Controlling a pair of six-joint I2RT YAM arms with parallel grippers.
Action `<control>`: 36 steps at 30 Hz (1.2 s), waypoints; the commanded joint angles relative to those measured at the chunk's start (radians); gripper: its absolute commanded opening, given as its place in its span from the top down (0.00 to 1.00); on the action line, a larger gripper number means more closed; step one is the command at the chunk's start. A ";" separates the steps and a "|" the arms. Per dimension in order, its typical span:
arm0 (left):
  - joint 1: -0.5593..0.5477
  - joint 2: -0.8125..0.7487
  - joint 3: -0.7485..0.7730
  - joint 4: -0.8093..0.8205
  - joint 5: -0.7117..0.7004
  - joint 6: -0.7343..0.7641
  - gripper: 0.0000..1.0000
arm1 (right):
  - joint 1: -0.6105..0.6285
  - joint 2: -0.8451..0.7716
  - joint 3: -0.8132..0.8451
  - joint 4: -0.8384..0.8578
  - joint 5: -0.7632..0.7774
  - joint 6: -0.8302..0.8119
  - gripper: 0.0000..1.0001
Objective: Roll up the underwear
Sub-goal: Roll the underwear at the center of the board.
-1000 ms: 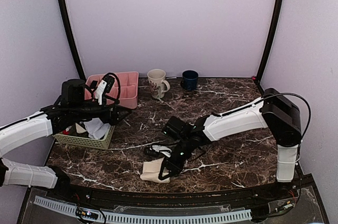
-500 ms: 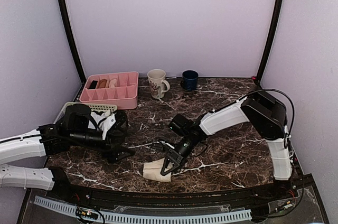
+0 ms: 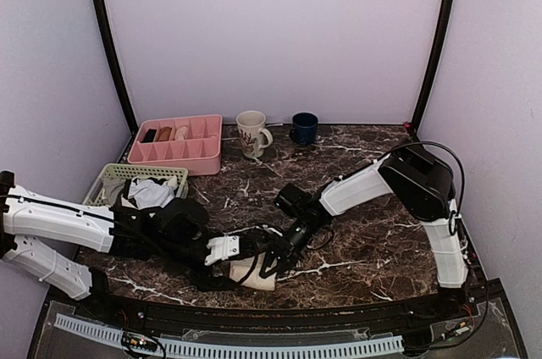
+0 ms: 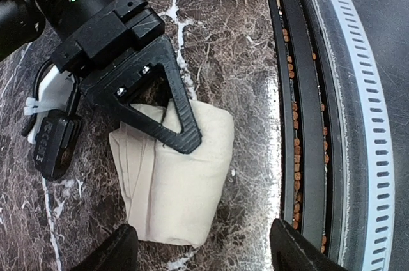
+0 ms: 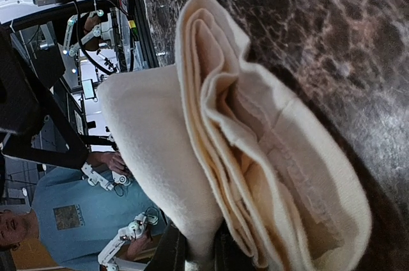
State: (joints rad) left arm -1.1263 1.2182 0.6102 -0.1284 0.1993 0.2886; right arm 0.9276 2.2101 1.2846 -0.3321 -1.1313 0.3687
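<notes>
Right tool (image 4: 180, 137) is pressed together on a fold of the underwear (image 4: 182, 181); its dark triangular finger lies over the top of the bundle with cloth caught beneath it. Left tool (image 4: 204, 253) is spread wide, one finger at each lower corner of the left wrist view, either side of the bundle's free end and not touching it. The underwear is a pale cream bundle, folded or partly rolled into several layers. It lies on the dark marbled surface (image 4: 230, 41) at the lower centre of the overhead view, close to the near edge. It looks thin, soft and very light, so it will probably sag, slide open and unroll if released, though nothing about it is breakable. It offers no stiff edge to push against, so a hold likely needs to gather all the layers at once. The loose end opposite the pinch seems the best spot, or across the thick stacked folds that fill the right wrist view. Right arm (image 3: 364, 185) reaches in from the right of the overhead view, sloping down to the cloth. Left arm (image 3: 59, 219) comes in from the left edge, low and nearly level over the surface, its wrist close beside the bundle.
</notes>
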 commanded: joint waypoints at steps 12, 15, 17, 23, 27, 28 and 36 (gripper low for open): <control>-0.054 0.328 0.178 -0.063 -0.096 0.099 0.55 | -0.037 0.067 0.000 -0.126 0.165 -0.023 0.97; -0.023 0.382 0.207 -0.112 -0.051 0.040 0.63 | -0.046 0.052 -0.007 -0.132 0.178 -0.032 0.93; 0.007 0.405 0.233 -0.138 0.014 0.012 0.68 | -0.051 0.037 -0.012 -0.135 0.192 -0.037 0.88; 0.117 0.532 0.320 -0.294 0.235 -0.003 0.83 | -0.066 -0.064 -0.059 -0.104 0.265 -0.042 0.67; 0.162 0.595 0.329 -0.342 0.345 0.004 0.85 | -0.082 -0.209 -0.158 -0.008 0.369 -0.038 0.60; 0.170 0.604 0.333 -0.338 0.370 -0.003 0.86 | -0.084 -0.247 -0.195 0.027 0.392 -0.042 0.59; 0.247 0.731 0.390 -0.386 0.565 0.002 0.86 | -0.043 -0.577 -0.478 0.293 0.619 -0.176 0.56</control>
State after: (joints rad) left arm -0.9005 1.8339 1.0210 -0.3367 0.6952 0.2905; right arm 0.8490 1.7790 0.9150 -0.2165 -0.7071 0.2977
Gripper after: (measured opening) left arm 0.142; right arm 0.435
